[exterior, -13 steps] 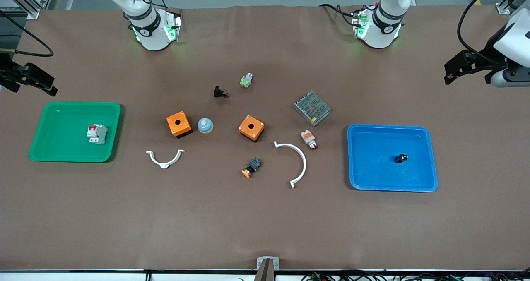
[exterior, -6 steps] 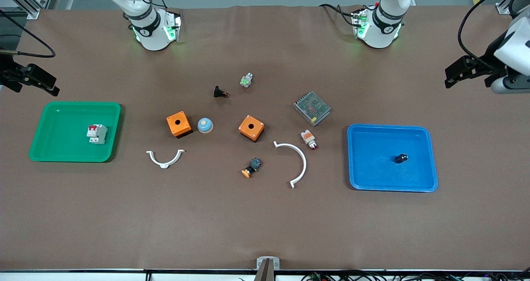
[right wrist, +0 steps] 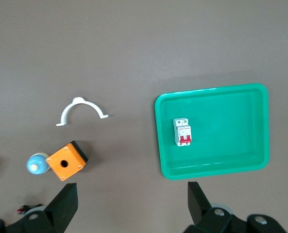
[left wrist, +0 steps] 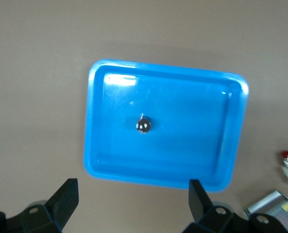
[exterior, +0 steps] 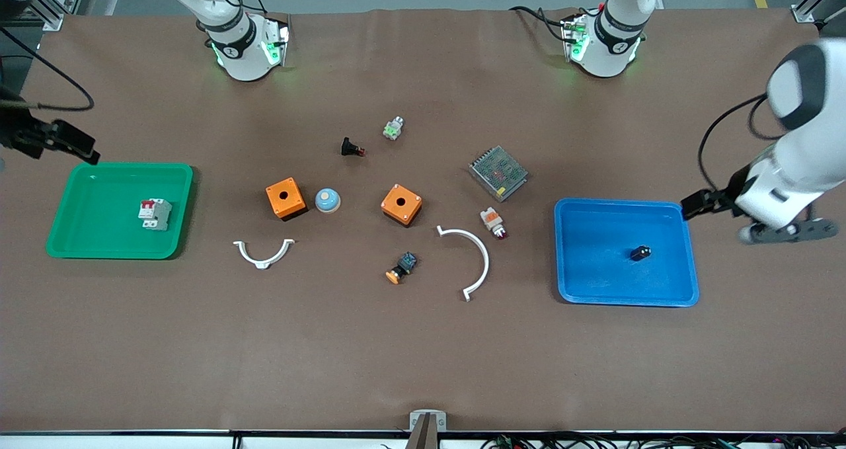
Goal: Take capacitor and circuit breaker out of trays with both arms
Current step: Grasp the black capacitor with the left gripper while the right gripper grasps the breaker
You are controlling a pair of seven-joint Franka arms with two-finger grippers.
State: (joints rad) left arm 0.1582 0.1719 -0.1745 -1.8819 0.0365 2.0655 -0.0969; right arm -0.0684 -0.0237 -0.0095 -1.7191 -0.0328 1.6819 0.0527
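Resting in the blue tray (exterior: 667,217), the capacitor (exterior: 640,252) lies apart from its walls. The breaker (exterior: 154,213) lies in the green tray (exterior: 79,184). The left gripper (left wrist: 134,204) hangs high, fingers spread wide and empty, over the table beside the blue tray. The right gripper (right wrist: 131,204), also wide open and empty, hangs beside the green tray.

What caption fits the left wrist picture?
Left gripper, jaws open, above the blue tray holding the capacitor.
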